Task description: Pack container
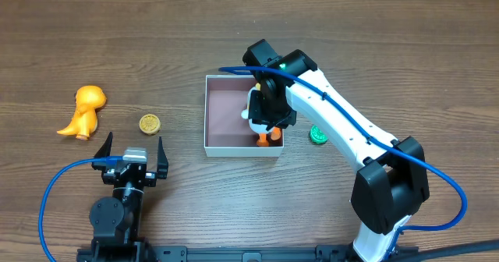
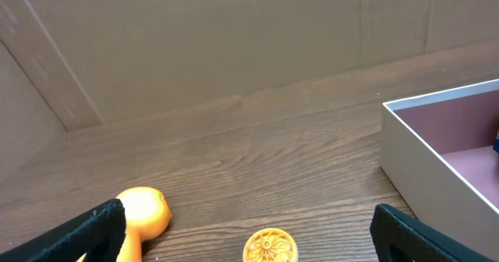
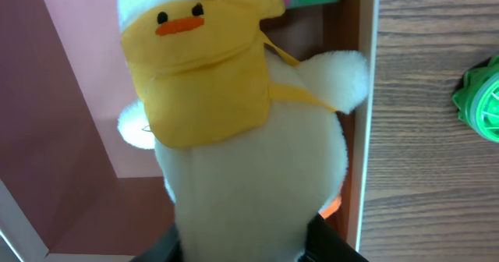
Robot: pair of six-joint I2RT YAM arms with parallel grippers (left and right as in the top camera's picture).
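The container (image 1: 222, 114) is a square shallow box with white walls and a pink-brown inside, at the table's middle. My right gripper (image 1: 267, 110) is opening around a white plush duck (image 3: 242, 161) with a yellow bib and orange feet, which is in the container's right side (image 3: 362, 137). An orange dinosaur toy (image 1: 84, 110) lies at the far left, a yellow round disc (image 1: 150, 124) next to it. A green round disc (image 1: 317, 134) lies right of the container. My left gripper (image 1: 131, 154) is open and empty, just short of the yellow disc (image 2: 270, 246).
The left wrist view shows the orange toy (image 2: 142, 215) at lower left and the container's white corner (image 2: 413, 153) at right. The green disc (image 3: 479, 98) sits on bare wood outside the container's wall. Blue cables loop around both arm bases.
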